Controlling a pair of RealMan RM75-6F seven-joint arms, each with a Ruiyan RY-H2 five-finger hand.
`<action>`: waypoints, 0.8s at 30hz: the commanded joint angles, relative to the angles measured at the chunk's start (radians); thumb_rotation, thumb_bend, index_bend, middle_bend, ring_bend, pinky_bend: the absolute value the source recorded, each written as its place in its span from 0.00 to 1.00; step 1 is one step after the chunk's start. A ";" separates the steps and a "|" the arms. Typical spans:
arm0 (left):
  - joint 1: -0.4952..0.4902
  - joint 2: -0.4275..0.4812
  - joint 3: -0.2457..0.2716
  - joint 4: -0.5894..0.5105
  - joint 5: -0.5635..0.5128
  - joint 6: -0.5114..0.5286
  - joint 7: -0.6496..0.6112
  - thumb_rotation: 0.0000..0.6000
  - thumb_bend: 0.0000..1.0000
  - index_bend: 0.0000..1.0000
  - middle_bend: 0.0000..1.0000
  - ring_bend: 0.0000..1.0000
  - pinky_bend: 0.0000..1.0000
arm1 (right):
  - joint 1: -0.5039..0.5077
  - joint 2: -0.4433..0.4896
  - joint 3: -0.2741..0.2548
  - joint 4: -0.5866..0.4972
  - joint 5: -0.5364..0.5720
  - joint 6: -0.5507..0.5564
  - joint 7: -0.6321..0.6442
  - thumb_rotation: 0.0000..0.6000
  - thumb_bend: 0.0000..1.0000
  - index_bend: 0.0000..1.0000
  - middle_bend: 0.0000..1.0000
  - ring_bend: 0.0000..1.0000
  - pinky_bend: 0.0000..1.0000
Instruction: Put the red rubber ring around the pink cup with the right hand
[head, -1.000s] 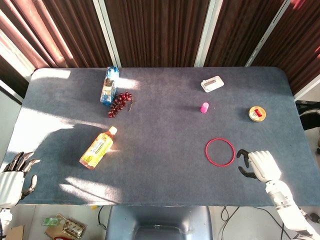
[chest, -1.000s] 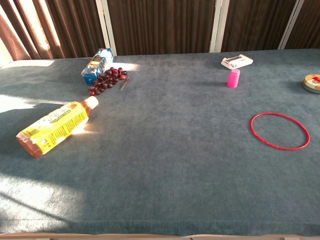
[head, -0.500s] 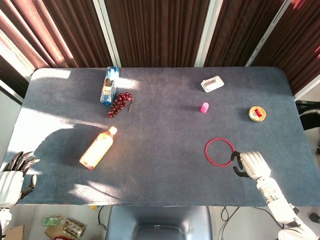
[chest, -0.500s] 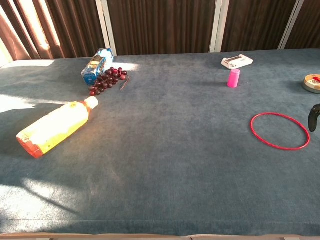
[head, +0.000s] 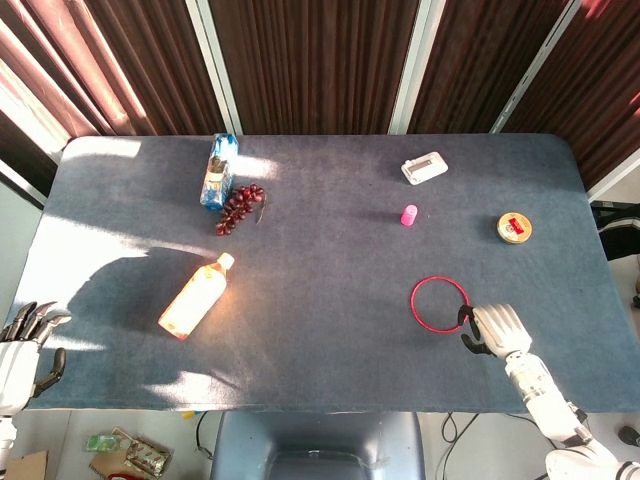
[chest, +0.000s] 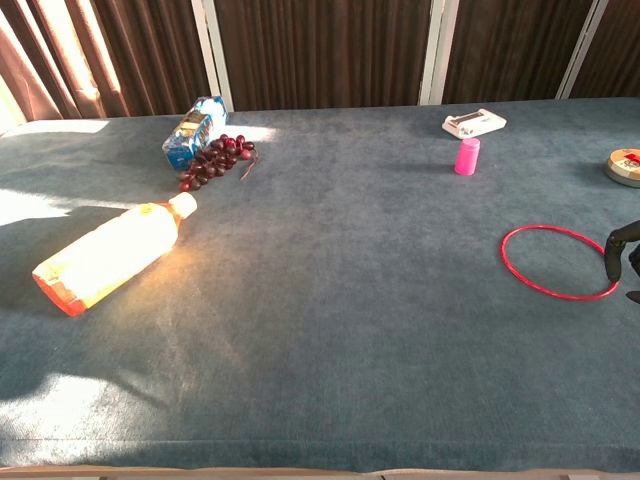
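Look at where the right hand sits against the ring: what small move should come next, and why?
Probably curl the fingers to pinch the near edge of the ring. The right hand is at the ring's right rim with dark fingertips at the band, but the ring lies flat on the table, seemingly ungripped. The cup stands apart, farther back, so the ring must be lifted first.

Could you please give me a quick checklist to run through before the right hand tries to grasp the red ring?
1. Red rubber ring lies flat on the table, nothing on it: ok.
2. Right hand at the ring's near-right edge, fingertips by the rim: ok.
3. Ring actually pinched: cannot tell.
4. Pink cup upright, apart from the ring: ok.
5. Path from ring to cup free of objects: ok.
6. Left hand away at the table's near-left corner, holding nothing: ok.
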 joint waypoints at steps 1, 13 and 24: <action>0.000 0.001 0.000 0.000 0.002 0.000 -0.002 1.00 0.52 0.28 0.14 0.08 0.29 | 0.008 -0.016 0.000 0.020 0.005 -0.010 0.009 1.00 0.46 0.60 0.82 0.85 1.00; 0.001 0.002 -0.002 0.003 0.000 0.003 -0.007 1.00 0.52 0.28 0.14 0.08 0.29 | 0.025 -0.058 0.002 0.089 0.007 -0.027 0.046 1.00 0.46 0.61 0.82 0.85 1.00; 0.000 0.003 -0.002 0.002 0.002 0.001 -0.009 1.00 0.52 0.28 0.14 0.08 0.29 | 0.029 -0.071 -0.004 0.113 0.005 -0.027 0.051 1.00 0.47 0.64 0.83 0.85 1.00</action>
